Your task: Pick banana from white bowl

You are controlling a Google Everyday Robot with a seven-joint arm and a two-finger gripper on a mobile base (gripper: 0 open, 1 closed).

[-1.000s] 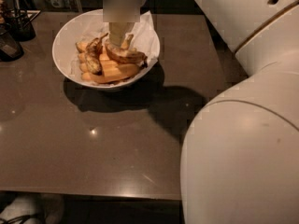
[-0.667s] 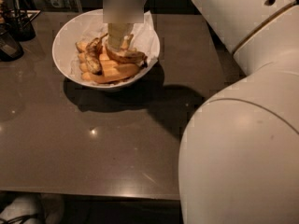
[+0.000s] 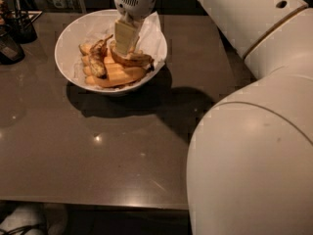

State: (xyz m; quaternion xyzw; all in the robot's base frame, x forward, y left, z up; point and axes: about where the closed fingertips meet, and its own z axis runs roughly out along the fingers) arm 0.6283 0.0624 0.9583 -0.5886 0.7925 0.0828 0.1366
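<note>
Several other bananas (image 3: 115, 75) are crowding the white bowl (image 3: 62, 39) on the desk (image 3: 98, 155), so you're holding the gripper (image 3: 124, 47) upright, right on the topmost mottled banana (image 3: 135, 59), though whether it's gripping I cannot tell.

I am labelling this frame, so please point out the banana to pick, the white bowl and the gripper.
banana (image 3: 137, 59): camera view, on its brown-mottled middle.
white bowl (image 3: 67, 44): camera view, on its left inner wall.
gripper (image 3: 122, 50): camera view, its tip, inside the bowl over the banana.
</note>
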